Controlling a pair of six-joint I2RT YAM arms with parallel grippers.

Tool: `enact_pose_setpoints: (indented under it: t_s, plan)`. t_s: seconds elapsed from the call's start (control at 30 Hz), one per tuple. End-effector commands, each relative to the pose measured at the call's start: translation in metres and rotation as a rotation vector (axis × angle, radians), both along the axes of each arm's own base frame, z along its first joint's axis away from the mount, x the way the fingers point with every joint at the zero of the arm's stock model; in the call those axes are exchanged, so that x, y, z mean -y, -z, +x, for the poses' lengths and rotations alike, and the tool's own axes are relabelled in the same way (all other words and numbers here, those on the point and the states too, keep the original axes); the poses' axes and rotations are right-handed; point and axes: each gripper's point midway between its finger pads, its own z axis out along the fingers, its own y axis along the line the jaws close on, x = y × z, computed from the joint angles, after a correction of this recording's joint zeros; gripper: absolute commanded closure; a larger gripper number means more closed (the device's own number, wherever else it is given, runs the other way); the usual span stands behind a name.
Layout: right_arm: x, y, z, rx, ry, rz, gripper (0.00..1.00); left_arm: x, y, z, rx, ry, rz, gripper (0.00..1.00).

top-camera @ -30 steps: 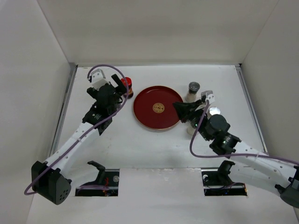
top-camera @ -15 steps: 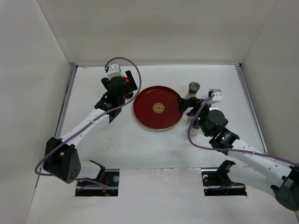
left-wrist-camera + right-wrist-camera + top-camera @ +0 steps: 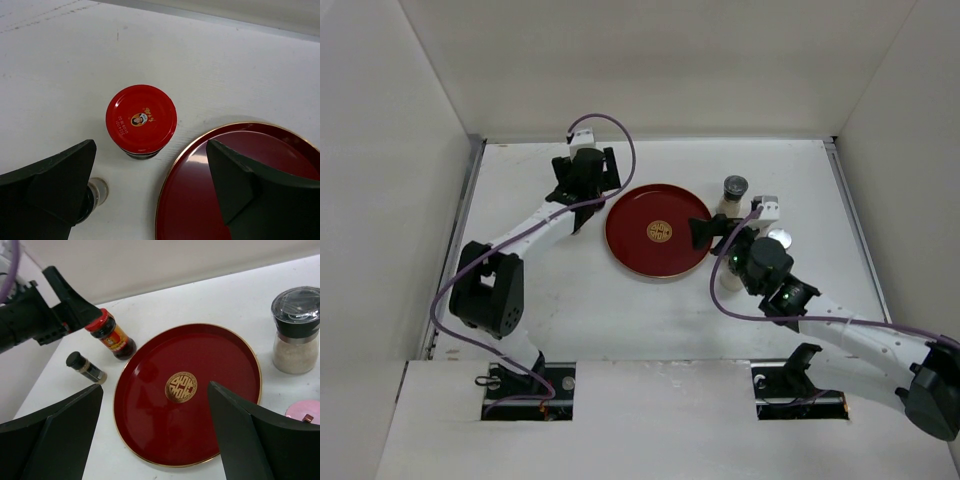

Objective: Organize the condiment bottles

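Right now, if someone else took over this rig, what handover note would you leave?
Left gripper: open, holding nothing, over the red-capped bottle.
Right gripper: open, empty, at the red dish's right edge.
Left of the dish: red-capped bottle and small black-capped bottle. Right of it: grinder and a pink-topped container.
Done: nothing grouped; dish bare.
Left: probably gather all bottles together.

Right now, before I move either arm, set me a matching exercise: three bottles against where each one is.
Things:
A. red-capped bottle
B. clear grinder
C. small black-capped shaker

Places:
1. right of the red dish
2. under the open left gripper
3. next to the red-capped bottle

Pairs: A-2, B-1, C-3.
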Motion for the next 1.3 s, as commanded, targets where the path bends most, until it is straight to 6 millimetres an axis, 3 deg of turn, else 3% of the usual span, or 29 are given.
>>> enact_pose_setpoints:
  t_s: [0.0, 0.5, 0.67, 0.8, 1.0, 1.1, 1.27]
  plan:
    - [-0.011, -0.018, -0.001, 0.047, -0.036, 0.041, 0.08, -0.005, -0.019, 0.015, 0.045, -0.006, 0.006, 0.05]
    - [-0.016, -0.021, -0.005, 0.058, -0.055, 0.031, 0.06, -0.008, 0.017, 0.046, -0.01, -0.007, 0.011, 0.12]
    - [-0.017, -0.018, -0.004, 0.054, -0.055, 0.026, 0.06, -0.005, 0.027, 0.049, -0.029, 0.006, 0.007, 0.19]
    - [-0.017, -0.016, -0.004, 0.051, -0.056, 0.023, 0.06, -0.006, 0.029, 0.047, -0.031, -0.001, 0.008, 0.36]
    - [-0.019, -0.016, -0.004, 0.049, -0.062, 0.021, 0.05, -0.006, 0.011, 0.045, 0.003, -0.008, 0.0, 0.56]
    - [-0.019, -0.016, -0.004, 0.049, -0.062, 0.021, 0.05, -0.005, -0.012, 0.047, 0.054, -0.013, -0.017, 0.59]
    - [-0.018, -0.016, -0.004, 0.05, -0.058, 0.024, 0.05, -0.003, -0.069, 0.044, 0.173, -0.007, -0.058, 0.61]
